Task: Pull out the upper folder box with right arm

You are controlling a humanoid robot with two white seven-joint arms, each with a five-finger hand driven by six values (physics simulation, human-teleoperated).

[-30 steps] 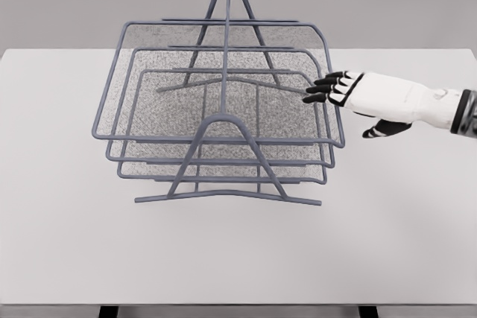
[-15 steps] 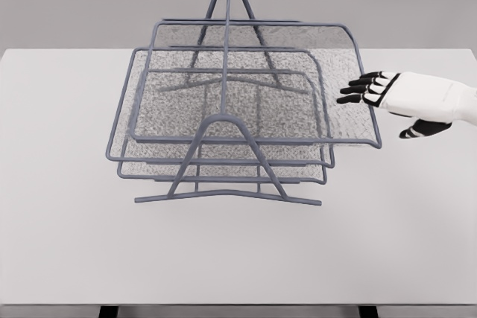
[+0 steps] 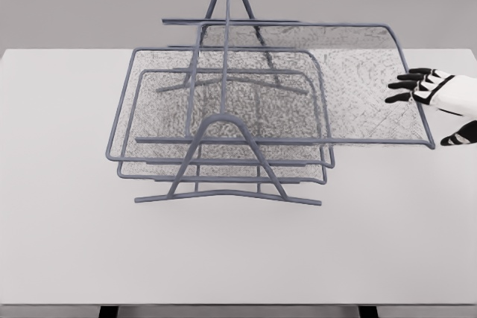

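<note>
The upper folder box (image 3: pixel 350 83) is sliding out, now jutting well to the right of the rack (image 3: pixel 223 147) compared with a second ago. The right hand (image 3: pixel 436 94) is dragging its right rim, fingers hooked on it — extraction only partly done.

The tabletop (image 3: pixel 238 251) is flat, plain white, and spans the full width of the view. One item stands directly on it: a grey wire rack (image 3: pixel 223 158), left of centre, resting on its base rails and carrying mesh trays.
</note>
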